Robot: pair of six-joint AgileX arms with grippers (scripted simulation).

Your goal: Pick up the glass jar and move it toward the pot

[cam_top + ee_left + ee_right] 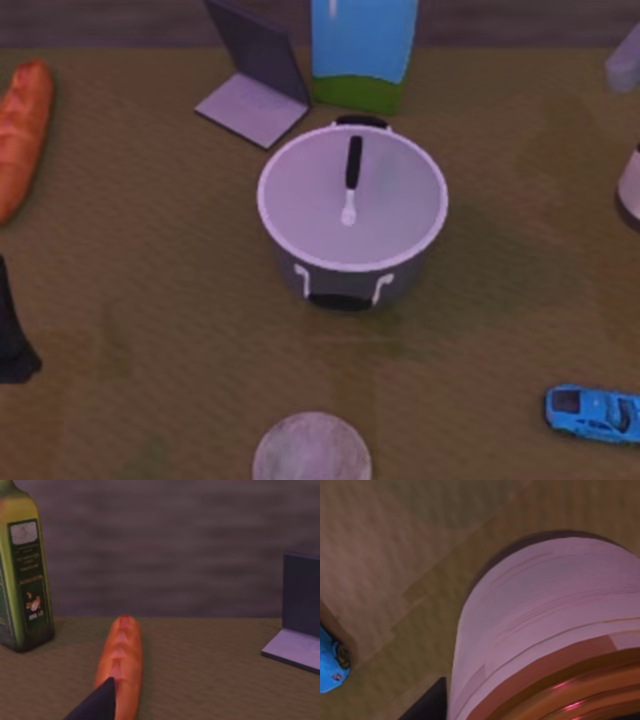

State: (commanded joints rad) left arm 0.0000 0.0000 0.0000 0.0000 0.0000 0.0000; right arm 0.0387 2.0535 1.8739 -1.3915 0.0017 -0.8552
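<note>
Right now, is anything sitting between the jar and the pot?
Nothing visible. Only bare table lies between the jar at the right edge and the pot in the middle. The blue car lies off that path.

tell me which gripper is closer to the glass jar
Right. The right wrist view is filled by the glass jar, with one dark finger beside it. The left gripper is across the table by the bread.

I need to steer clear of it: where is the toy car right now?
The blue toy car sits near the table's right edge in the top view, at the front, right of the flat grey disc.
</note>
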